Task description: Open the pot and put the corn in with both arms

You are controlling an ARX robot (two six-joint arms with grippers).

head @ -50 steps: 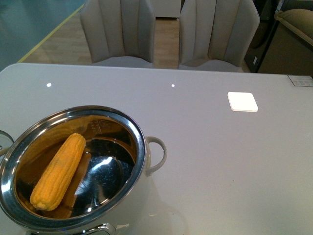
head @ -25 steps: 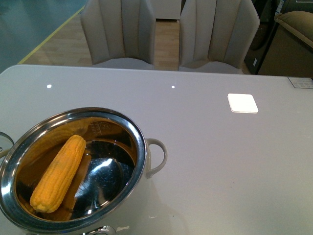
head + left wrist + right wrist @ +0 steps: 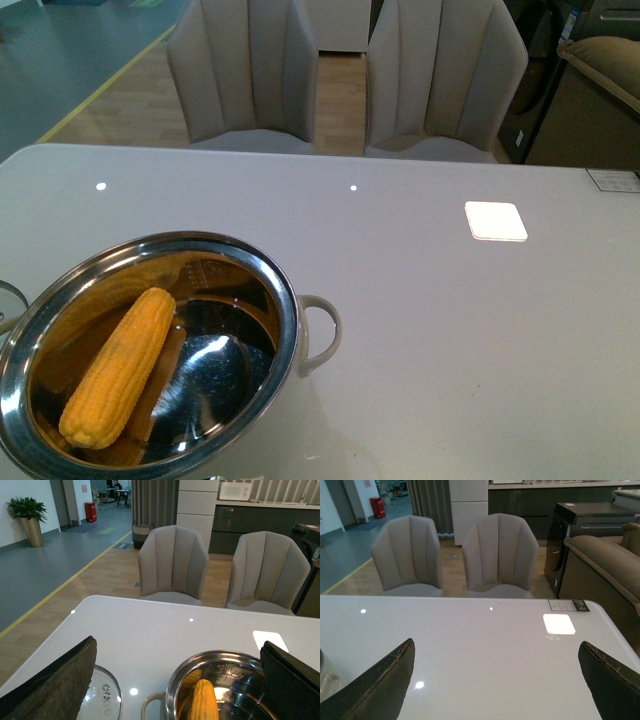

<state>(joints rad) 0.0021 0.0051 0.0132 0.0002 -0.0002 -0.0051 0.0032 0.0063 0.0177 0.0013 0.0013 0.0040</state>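
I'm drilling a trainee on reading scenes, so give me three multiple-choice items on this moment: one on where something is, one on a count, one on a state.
1. Where is the corn?
A. On the table beside the pot
B. Inside the pot
C. In the right tool

2. How many chairs stand beyond the table?
A. One
B. Two
C. Four

3. What is the pot's state?
A. Closed with its lid
B. Tipped on its side
C. Open, with the lid off

Answers:
1. B: the corn lies inside the pot, leaning against its wall.
2. B: two pale chairs show side by side past the table.
3. C: the pot's shiny interior is exposed, and the left wrist view shows the lid lying flat on the table next to it.
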